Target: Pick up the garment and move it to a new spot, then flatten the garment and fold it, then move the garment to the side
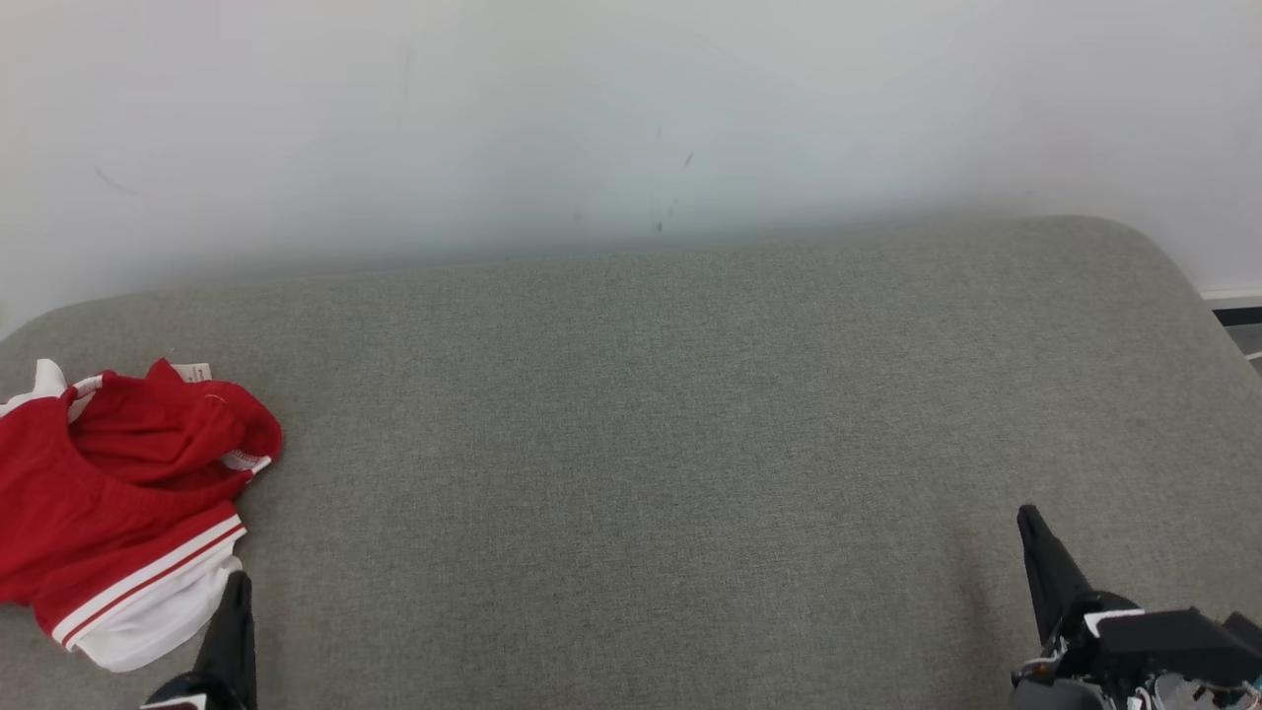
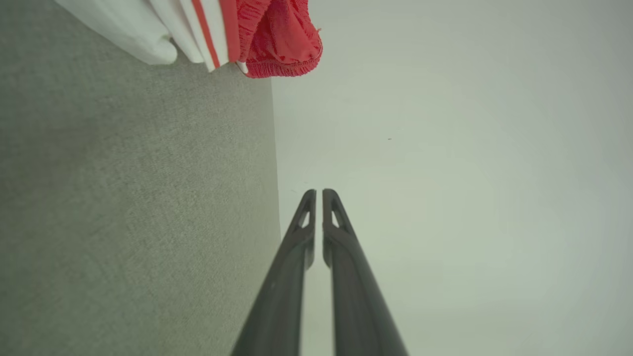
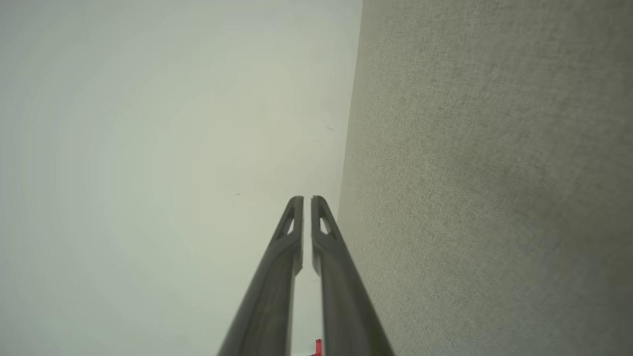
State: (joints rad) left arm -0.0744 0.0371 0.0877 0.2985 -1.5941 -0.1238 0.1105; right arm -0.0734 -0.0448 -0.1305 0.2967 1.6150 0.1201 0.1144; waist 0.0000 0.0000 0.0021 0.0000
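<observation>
The garment, red cloth with white bands and red stripes, lies crumpled at the far left of the grey cushioned surface. My left gripper stands shut just below the garment's white hem, with nothing between its fingers. In the left wrist view the garment sits at the top, well beyond the shut fingers. My right gripper is shut and empty at the lower right, far from the garment. The right wrist view shows its fingertips together, against the pale wall.
A pale wall rises directly behind the cushion. The cushion's rounded right corner drops toward a dark strip of floor.
</observation>
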